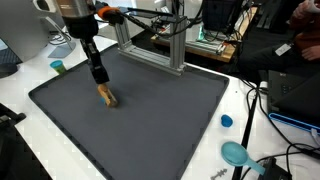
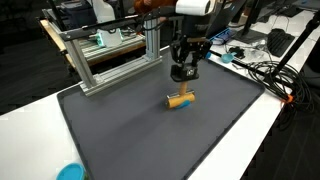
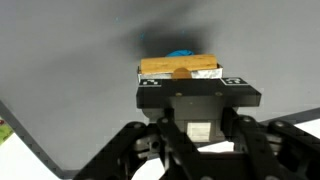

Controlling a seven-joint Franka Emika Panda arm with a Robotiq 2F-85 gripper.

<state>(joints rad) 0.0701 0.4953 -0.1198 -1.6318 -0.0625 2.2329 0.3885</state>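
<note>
A small wooden roller (image 1: pixel 108 98) (image 2: pixel 181 101) with a blue piece under its middle is over the dark grey mat (image 1: pixel 150 135) (image 2: pixel 130 135), well away from its back edge. My gripper (image 1: pixel 95 65) (image 2: pixel 187 66) comes straight down onto the roller, and its black fingers are shut on it. In the wrist view the wooden roller (image 3: pixel 160 67) lies crosswise right at the tip of the gripper (image 3: pixel 180 76), with the blue piece (image 3: pixel 182 54) showing behind it. Whether the roller rests on the mat or hangs above it is unclear.
An aluminium frame (image 1: pixel 150 45) (image 2: pixel 110 55) stands just behind the mat. A blue cap (image 1: pixel 227 121), a teal round object (image 1: pixel 236 153) and a small teal cup (image 1: pixel 58 66) lie on the white table around the mat. Cables (image 2: pixel 262 72) run beside one edge.
</note>
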